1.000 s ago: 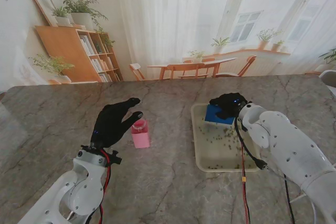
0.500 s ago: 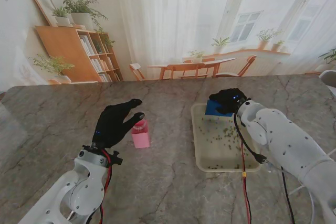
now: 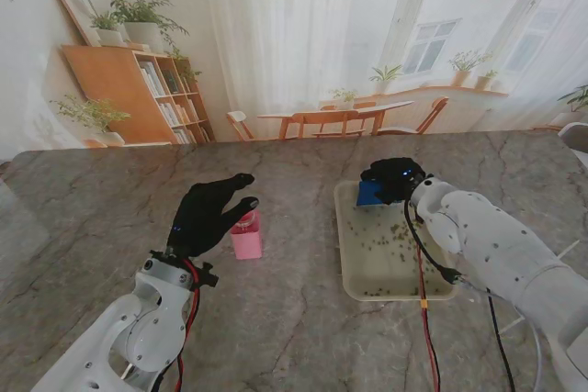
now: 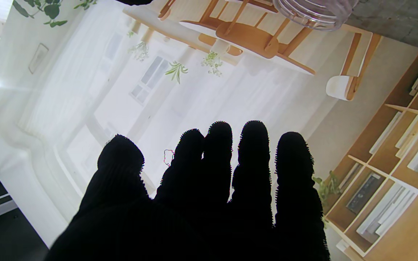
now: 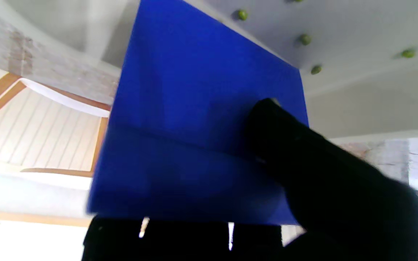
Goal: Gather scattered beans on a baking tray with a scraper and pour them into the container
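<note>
A pale baking tray (image 3: 349, 268) lies right of the table's middle, with several small green beans (image 3: 395, 234) scattered over it. My right hand (image 3: 395, 178) is shut on a blue scraper (image 3: 370, 193) at the tray's far end, blade edge down toward the tray. In the right wrist view the blue scraper (image 5: 198, 127) fills the middle, a black thumb (image 5: 303, 159) pressed on its face, with beans (image 5: 305, 39) on the tray beyond. A pink container (image 3: 245, 234) stands left of the tray. My left hand (image 3: 209, 213) hovers open beside it, fingers (image 4: 252, 159) spread.
The marble table (image 3: 294, 328) runs wide around the tray. A red cable (image 3: 424, 319) hangs from my right arm over the tray's near right corner. The container's clear rim (image 4: 314, 14) shows in the left wrist view.
My right hand has carried the scraper farther from me and slightly left, to the tray's far end. The left hand has barely shifted beside the pink container.
</note>
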Tool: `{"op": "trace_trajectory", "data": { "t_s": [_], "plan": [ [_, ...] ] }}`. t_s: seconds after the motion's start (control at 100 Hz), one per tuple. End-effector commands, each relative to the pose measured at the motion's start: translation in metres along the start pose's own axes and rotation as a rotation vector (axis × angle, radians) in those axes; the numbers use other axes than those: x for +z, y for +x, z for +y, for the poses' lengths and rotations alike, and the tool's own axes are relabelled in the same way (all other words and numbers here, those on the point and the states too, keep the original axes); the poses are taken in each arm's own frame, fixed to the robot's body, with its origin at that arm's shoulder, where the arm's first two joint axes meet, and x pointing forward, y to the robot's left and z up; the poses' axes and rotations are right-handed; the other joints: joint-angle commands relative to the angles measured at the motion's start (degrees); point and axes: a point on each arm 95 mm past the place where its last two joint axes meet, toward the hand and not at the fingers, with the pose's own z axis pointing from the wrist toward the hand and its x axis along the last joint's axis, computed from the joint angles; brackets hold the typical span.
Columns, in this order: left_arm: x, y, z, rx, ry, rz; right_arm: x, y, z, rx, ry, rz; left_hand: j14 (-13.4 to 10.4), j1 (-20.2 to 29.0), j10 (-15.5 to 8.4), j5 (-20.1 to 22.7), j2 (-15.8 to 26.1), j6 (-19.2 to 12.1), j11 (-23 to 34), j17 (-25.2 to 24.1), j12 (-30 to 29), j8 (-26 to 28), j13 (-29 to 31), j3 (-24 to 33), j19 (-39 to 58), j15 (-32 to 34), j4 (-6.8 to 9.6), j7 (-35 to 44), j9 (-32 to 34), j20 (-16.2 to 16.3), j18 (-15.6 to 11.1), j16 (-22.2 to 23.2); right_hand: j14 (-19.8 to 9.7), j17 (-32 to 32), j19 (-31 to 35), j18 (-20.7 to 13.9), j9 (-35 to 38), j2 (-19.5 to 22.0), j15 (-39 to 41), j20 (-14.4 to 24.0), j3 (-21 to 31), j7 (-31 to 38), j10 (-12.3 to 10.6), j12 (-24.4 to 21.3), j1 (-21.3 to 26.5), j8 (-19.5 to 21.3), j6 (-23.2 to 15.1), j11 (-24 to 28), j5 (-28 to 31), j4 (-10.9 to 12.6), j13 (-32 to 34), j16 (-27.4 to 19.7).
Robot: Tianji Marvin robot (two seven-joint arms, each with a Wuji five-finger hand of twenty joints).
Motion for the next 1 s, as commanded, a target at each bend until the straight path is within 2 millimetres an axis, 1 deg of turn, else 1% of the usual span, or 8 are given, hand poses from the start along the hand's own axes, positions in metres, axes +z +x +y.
{"op": "trace_trajectory", "data": {
  "t_s": [0.0, 0.23, 0.44, 0.51, 0.59, 0.64, 0.73, 0.99],
  "plan": [
    [-0.001, 0.000, 0.002, -0.007, -0.006, -0.003, 0.001, 0.002, -0.005, -0.003, 0.022, 0.012, 0.1, 2.1, -0.8, 1.3, 2.0, 0.1, -0.5, -0.2, 0.0, -0.6, 0.7, -0.3, 1.4, 0.5, 2.01, -0.6, 0.1, 0.9, -0.1, 0.7, -7.0, -0.2, 2.8, -0.8, -0.2, -0.7, 6.1, 1.7, 5.4, 6.7, -0.4, 2.7, 2.5, 2.5, -7.7, 6.4, 1.3, -0.6, 0.0, 3.0],
    [0.000, 0.000, 0.003, -0.008, -0.011, -0.003, 0.001, 0.006, -0.015, 0.012, 0.045, 0.032, 0.0, 2.2, -0.8, 1.3, 2.1, 0.1, -0.5, -0.3, -0.1, -0.8, 0.8, -0.3, 1.6, 0.7, 1.99, -0.6, 0.1, 1.1, 0.0, 0.9, -13.6, 3.8, 7.5, -3.3, 4.0, -4.7, 12.5, 4.1, 8.0, 14.2, -6.5, 9.0, 0.6, 5.3, -14.5, 10.0, -1.5, -1.5, 5.5, 5.9],
    [-0.001, 0.000, 0.003, -0.009, -0.011, -0.005, -0.003, 0.011, -0.025, 0.048, 0.080, 0.048, 0.0, 2.3, -0.8, 1.3, 2.2, 0.0, -0.5, -0.4, -0.1, -0.9, 0.7, -0.3, 1.7, 0.8, 2.00, -0.5, 0.1, 1.2, 0.0, 1.0, -16.4, 8.5, 8.7, -5.9, 5.2, -5.9, 11.7, 5.6, 8.5, 13.2, -8.1, 7.6, -1.3, 5.0, -15.4, 9.6, -2.3, -2.2, 10.5, 8.5],
    [-0.001, 0.000, 0.003, -0.010, -0.010, -0.006, -0.005, 0.013, -0.028, 0.053, 0.091, 0.061, 0.1, 2.2, -0.8, 1.3, 2.1, 0.1, -0.5, -0.4, -0.1, -0.9, 0.8, -0.4, 1.7, 0.9, 1.99, -0.5, 0.1, 1.3, 0.1, 1.1, -16.5, 9.9, 8.2, -6.4, 5.1, -5.3, 10.5, 6.2, 8.3, 11.8, -7.4, 6.3, -2.4, 4.4, -14.0, 8.0, -3.2, -2.2, 11.5, 8.7],
    [-0.001, 0.000, 0.003, -0.013, -0.010, -0.004, -0.008, 0.015, -0.033, 0.074, 0.105, 0.066, 0.1, 2.1, -0.8, 1.3, 2.1, 0.1, -0.5, -0.4, -0.1, -0.9, 0.8, -0.4, 1.7, 0.9, 1.99, -0.5, 0.2, 1.3, 0.1, 1.1, -15.8, 10.4, 7.4, -6.4, 4.9, -3.4, 8.5, 7.1, 7.5, 9.1, -5.2, 5.4, -2.6, 4.4, -11.4, 4.2, -3.4, -1.6, 12.1, 8.4],
    [-0.001, 0.000, 0.003, -0.014, -0.011, -0.002, -0.010, 0.017, -0.035, 0.087, 0.112, 0.069, 0.0, 2.1, -0.9, 1.3, 2.1, 0.0, -0.5, -0.4, -0.1, -0.9, 0.8, -0.4, 1.7, 0.9, 1.99, -0.5, 0.1, 1.3, 0.2, 1.1, -13.9, 10.4, 6.9, -6.1, 4.9, -1.7, 5.5, 7.8, 6.7, 6.1, -2.9, 2.8, -2.0, 4.1, -9.3, -2.0, -3.4, -0.5, 12.5, 7.3],
    [-0.001, 0.000, 0.003, -0.016, -0.012, 0.000, -0.014, 0.019, -0.039, 0.095, 0.123, 0.076, 0.1, 2.1, -0.8, 1.3, 2.0, 0.1, -0.5, -0.5, -0.1, -1.0, 0.8, -0.3, 1.6, 0.9, 2.00, -0.5, 0.2, 1.3, 0.2, 1.2, -11.0, 10.8, 6.3, -6.0, 6.7, 1.0, 0.7, 8.4, 5.3, 3.0, -1.5, -1.2, -0.5, 4.0, -8.3, -11.4, -1.7, 0.8, 12.9, 4.7],
    [-0.002, -0.001, 0.003, -0.022, -0.008, -0.004, -0.028, 0.031, -0.050, 0.162, 0.147, 0.077, 0.2, 2.2, -0.9, 1.3, 2.1, 0.0, -0.6, -0.5, -0.1, -1.0, 0.9, -0.3, 1.7, 0.9, 2.03, -0.5, 0.1, 1.5, 0.5, 1.2, -4.7, 10.2, 4.9, -3.8, 12.3, 3.5, -6.2, 9.0, 6.5, -2.8, 0.6, -1.6, 2.3, 5.6, -4.4, -19.0, 4.3, 4.0, 13.2, -0.7]
  ]
}}
